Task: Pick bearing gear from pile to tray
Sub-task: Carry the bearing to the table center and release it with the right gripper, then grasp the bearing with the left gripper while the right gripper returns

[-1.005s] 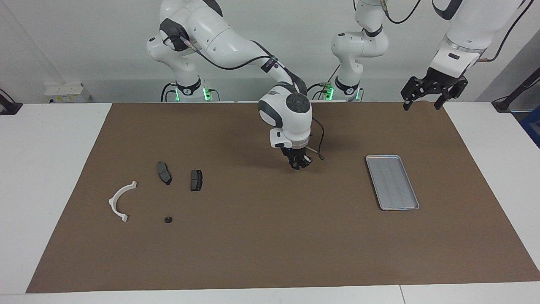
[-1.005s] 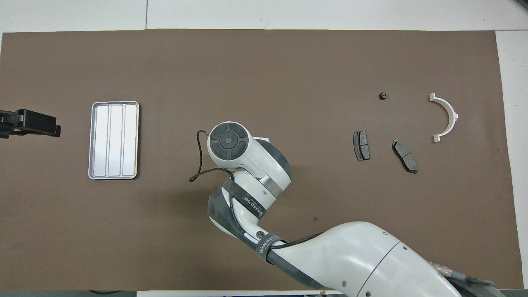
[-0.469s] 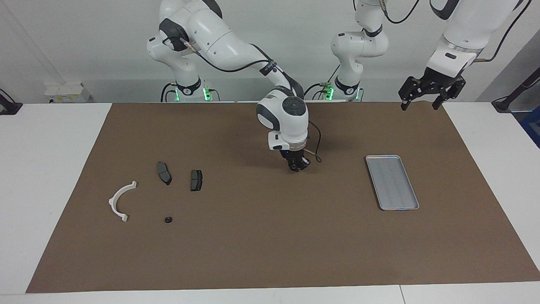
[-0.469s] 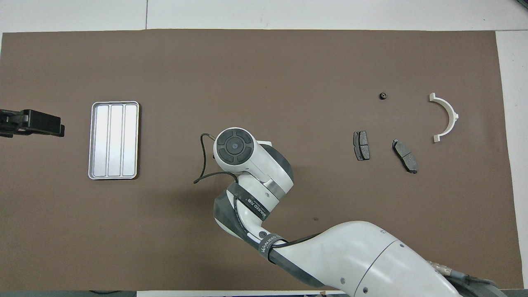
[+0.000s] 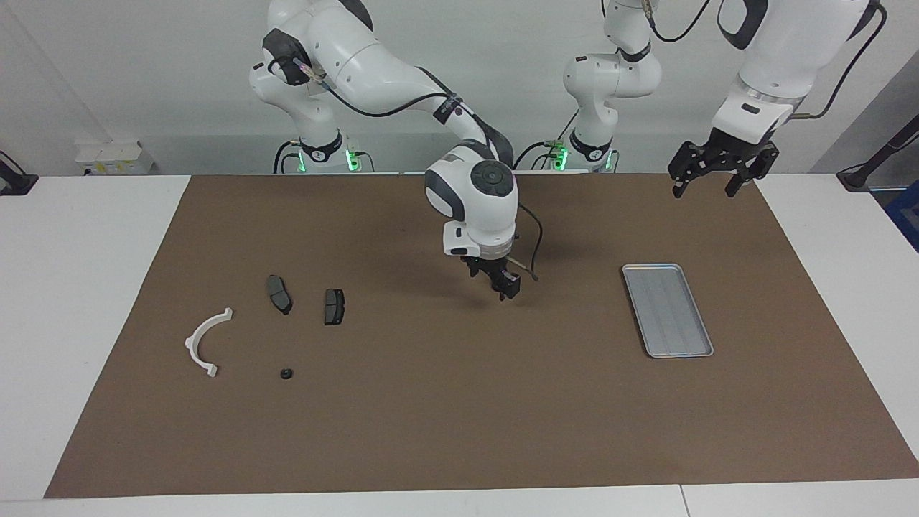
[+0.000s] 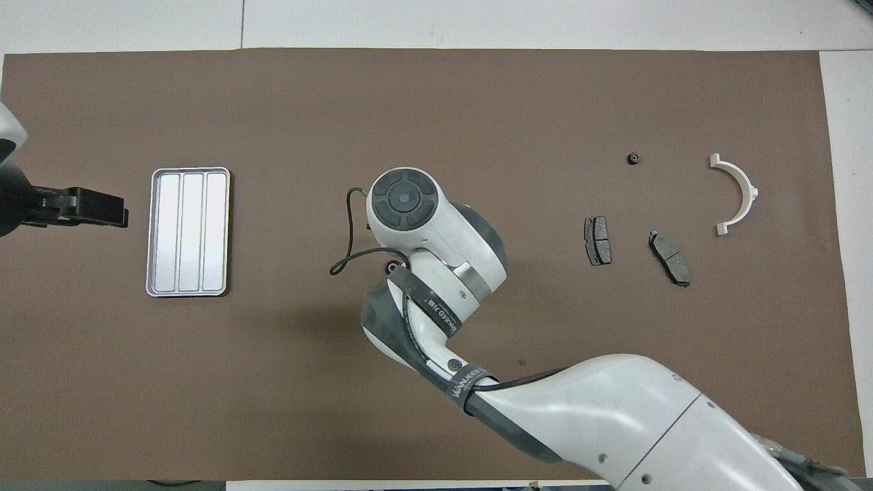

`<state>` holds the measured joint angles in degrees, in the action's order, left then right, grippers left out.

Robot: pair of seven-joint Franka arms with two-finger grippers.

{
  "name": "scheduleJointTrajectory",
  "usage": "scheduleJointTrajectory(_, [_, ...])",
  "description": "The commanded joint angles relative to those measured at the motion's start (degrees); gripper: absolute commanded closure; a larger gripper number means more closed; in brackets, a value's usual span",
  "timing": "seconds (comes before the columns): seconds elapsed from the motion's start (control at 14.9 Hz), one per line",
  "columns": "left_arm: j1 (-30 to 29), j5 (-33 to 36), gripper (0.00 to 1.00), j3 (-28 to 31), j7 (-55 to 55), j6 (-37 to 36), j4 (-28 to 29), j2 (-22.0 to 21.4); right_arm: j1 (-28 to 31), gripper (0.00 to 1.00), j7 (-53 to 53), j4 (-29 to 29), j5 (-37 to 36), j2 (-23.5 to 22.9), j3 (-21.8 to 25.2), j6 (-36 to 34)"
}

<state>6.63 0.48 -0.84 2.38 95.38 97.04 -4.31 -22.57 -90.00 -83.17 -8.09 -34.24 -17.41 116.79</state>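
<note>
Progress looks slight: the tray (image 5: 668, 309) lies bare toward the left arm's end of the mat (image 5: 431, 431), with no part on its ribbed floor in either view.

The pile sits well apart from it, toward the right arm's end. It is made up of a white arc (image 5: 192, 337), two brake pads (image 5: 278, 293) (image 5: 334, 306) and one small black round piece (image 5: 286, 373). That piece is judged the likeliest bearing gear. It rests on the mat farther from the robots than the pads, just beside the arc's lower end, and nothing touches it.

The right gripper (image 5: 497, 283) hangs low over the middle of the mat, between pile and tray and near neither. This claw is open, but whether it carries anything cannot be told from here. In the overhead view its own wrist hides most of it.

The left gripper (image 5: 707, 176) waits high over the mat, at the tray's end, with its claw spread wide and empty.

By this reading no gear has been delivered. The rest of the carry to the tray and the release there remain. If the right claw is empty, the gear lying by it mid-mat can be picked up next.
</note>
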Motion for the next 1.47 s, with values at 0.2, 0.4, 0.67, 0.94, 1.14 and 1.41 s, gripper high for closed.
scheduleJointTrajectory(0.2, [12.08,0.04,0.00,0.66,13.76,12.45,7.46,3.76,11.74,0.00,21.92,3.27,-0.08,4.79,-1.23,-7.62])
scheduleJointTrajectory(0.4, [16.91,0.13,0.00,0.75,20.19,18.07,7.90,8.86,17.71,0.00,40.11,2.49,-0.17,6.29,-1.05,-8.16])
scheduleJointTrajectory(0.67, [20.34,0.22,0.00,0.75,23.97,25.37,12.56,9.84,27.11,0.00,59.73,-0.49,-0.34,6.64,-1.05,-6.14])
scheduleJointTrajectory(0.94, [24.74,6.46,0.00,0.75,35.22,30.82,12.12,17.30,31.87,0.00,62.93,-4.11,-1.13,7.35,-0.88,-4.64])
scheduleJointTrajectory(1.14, [26.32,6.55,0.00,0.66,37.16,32.93,12.03,20.12,34.33,0.00,62.93,-7.78,-3.68,7.08,-0.87,-0.88])
scheduleJointTrajectory(1.41, [27.21,6.11,0.00,0.40,39.10,34.17,12.65,21.18,35.49,0.00,62.84,-10.00,-4.38,5.59,-0.61,2.39])
